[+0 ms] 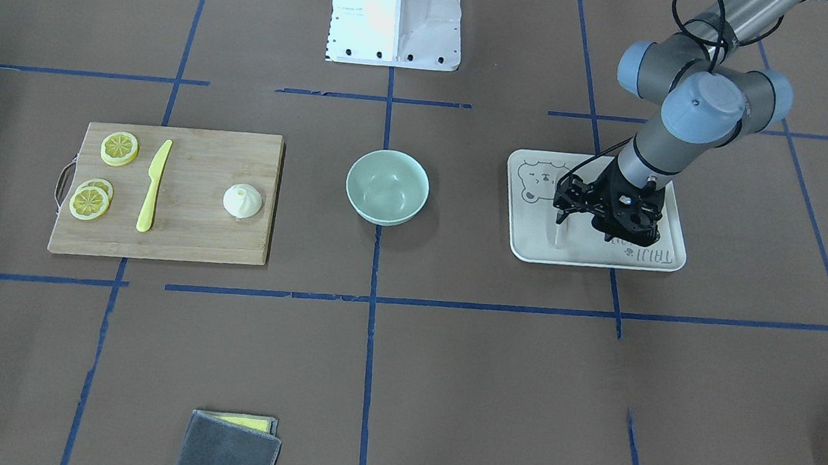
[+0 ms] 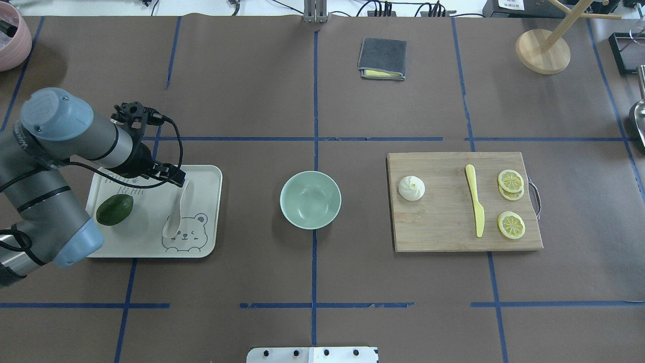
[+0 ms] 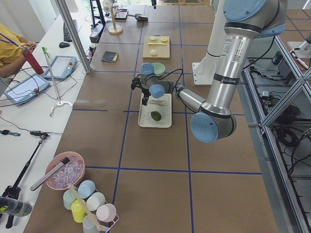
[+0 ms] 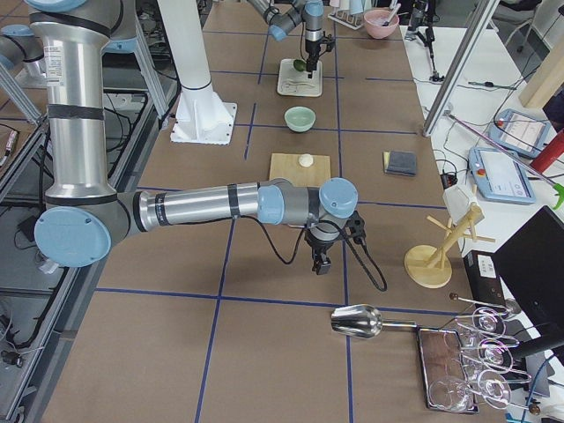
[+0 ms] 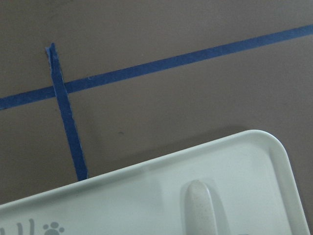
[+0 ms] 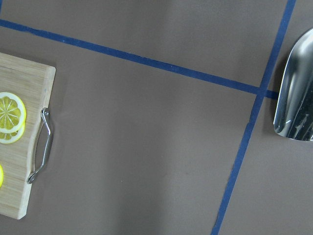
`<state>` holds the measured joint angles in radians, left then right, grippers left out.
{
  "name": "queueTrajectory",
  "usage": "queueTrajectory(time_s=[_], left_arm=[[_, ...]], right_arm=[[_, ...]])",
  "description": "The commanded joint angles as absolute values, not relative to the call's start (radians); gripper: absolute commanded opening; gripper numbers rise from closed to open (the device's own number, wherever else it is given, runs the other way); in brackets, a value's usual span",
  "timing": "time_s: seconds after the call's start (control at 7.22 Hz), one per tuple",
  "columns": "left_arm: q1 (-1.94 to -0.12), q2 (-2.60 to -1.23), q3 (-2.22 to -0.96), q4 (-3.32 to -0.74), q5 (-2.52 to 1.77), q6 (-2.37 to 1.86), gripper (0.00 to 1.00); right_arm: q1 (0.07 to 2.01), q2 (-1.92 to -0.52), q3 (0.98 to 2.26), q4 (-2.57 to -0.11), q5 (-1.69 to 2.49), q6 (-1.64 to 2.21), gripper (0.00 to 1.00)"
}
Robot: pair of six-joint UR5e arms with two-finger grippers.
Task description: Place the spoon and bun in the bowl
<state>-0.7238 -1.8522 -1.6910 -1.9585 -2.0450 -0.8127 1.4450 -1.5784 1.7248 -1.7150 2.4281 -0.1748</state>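
Just beside left fingers [image 2: 177, 176], spoon [image 2: 176, 214]

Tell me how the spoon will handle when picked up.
The spoon looks like rigid plastic, so probably stiff and light. Its smooth, rounded handle may slip or pivot in a grip. On the smooth tray it could skate.

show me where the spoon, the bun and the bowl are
spoon [image 2: 176, 214], overhead exterior view, where the handle meets the scoop
bun [image 2: 411, 188], overhead exterior view, its pleated top
bowl [image 2: 310, 199], overhead exterior view, its bare inside bottom
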Motion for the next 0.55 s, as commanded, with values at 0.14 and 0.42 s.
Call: queueTrajectory(time_s=[0.14, 0.42], left_arm=[[-0.698, -1.859, -1.68, -1.95, -2.006, -0.816, 0.87], [-0.686, -1.876, -1.666, -1.95, -2.006, -0.816, 0.83]], right_arm=[[1.436, -1.578, 1.721, -1.715, 2.428, -0.173, 1.0], [1.427, -1.578, 1.718, -1.715, 2.434, -0.173, 1.0]])
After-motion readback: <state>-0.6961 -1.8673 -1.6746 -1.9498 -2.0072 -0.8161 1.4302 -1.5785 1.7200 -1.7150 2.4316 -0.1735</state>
